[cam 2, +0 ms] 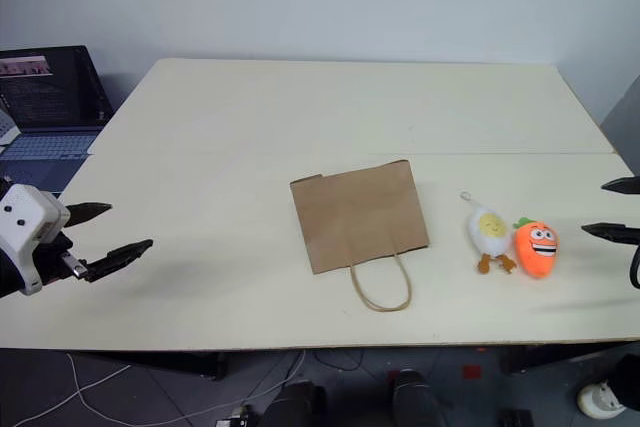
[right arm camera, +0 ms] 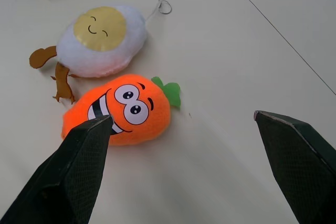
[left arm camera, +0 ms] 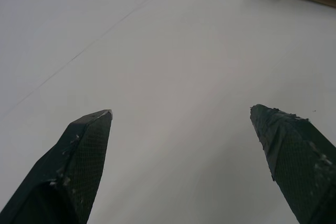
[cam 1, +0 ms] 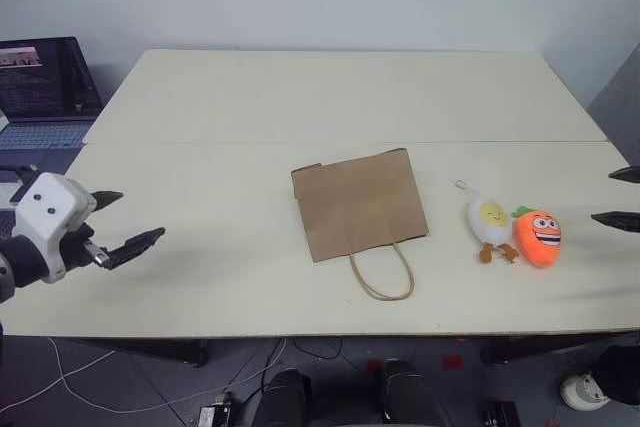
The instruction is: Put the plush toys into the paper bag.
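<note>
My left gripper is hovering with its fingers spread and empty over the bare left end of the desk, well apart from the paper bag, which is lying flat near the middle with its cord handles pointing toward me. Just right of the bag, the egg toy and the carrot toy are lying side by side and touching, long axes running roughly away from me. My right gripper is standing spread and empty near the carrot's right side, so I am judging the right arm far nearer for the first pickup.
</note>
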Controlling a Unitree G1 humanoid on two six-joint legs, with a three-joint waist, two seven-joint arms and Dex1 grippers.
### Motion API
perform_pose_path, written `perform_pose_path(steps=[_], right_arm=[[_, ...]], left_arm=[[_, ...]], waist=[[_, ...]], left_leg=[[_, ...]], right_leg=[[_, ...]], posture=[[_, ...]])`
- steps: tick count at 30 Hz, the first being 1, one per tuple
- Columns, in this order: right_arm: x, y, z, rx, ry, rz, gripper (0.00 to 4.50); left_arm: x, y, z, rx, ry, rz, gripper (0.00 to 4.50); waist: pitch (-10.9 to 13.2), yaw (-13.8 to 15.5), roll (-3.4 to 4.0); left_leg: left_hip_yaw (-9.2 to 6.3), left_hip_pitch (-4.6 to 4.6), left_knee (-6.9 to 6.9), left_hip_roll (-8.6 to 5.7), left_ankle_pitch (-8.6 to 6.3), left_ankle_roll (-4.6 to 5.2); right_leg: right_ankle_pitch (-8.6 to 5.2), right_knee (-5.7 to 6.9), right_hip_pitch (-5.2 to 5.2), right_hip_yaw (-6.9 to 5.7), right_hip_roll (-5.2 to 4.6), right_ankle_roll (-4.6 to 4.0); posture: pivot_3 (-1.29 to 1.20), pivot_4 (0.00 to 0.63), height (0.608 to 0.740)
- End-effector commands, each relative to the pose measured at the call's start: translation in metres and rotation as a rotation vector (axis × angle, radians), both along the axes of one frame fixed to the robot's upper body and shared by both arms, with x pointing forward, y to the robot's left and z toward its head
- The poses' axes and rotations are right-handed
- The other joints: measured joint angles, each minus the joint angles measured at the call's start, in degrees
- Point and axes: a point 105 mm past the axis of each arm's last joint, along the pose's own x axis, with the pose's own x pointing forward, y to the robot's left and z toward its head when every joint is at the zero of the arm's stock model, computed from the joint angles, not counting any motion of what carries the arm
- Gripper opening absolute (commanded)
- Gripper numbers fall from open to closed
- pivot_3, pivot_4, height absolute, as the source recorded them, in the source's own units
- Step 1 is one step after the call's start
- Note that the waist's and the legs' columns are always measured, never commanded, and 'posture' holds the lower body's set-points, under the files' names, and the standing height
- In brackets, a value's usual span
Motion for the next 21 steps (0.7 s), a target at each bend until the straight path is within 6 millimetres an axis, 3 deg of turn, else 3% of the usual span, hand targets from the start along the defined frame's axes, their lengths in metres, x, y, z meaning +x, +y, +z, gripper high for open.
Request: perform_pose_path(steps=[1, 21], right_arm=[[-0.007, -0.002, 0.009, -0.021, -0.01, 0.028, 4.5], [0.002, 0.005, 0.013, -0.058, -0.047, 0.014, 4.5]], left_arm=[[0.002, -0.001, 0.013, -0.024, -0.054, -0.024, 4.49], [-0.001, 0.003, 0.005, -0.011, -0.051, -0.088, 4.49]], waist=[[0.0, 0.0, 0.0], [0.01, -0.03, 0.02]], left_leg=[[0.0, 0.0, 0.01, 0.0, 0.0, 0.0], [0.02, 0.02, 0.01, 0.01, 0.0, 0.0]], right_leg=[[0.0, 0.01, 0.0, -0.01, 0.0, 0.0], [0.01, 0.03, 0.0, 0.01, 0.01, 0.0]], posture=[[0.0, 0.15, 0.74], [0.0, 0.15, 0.74]])
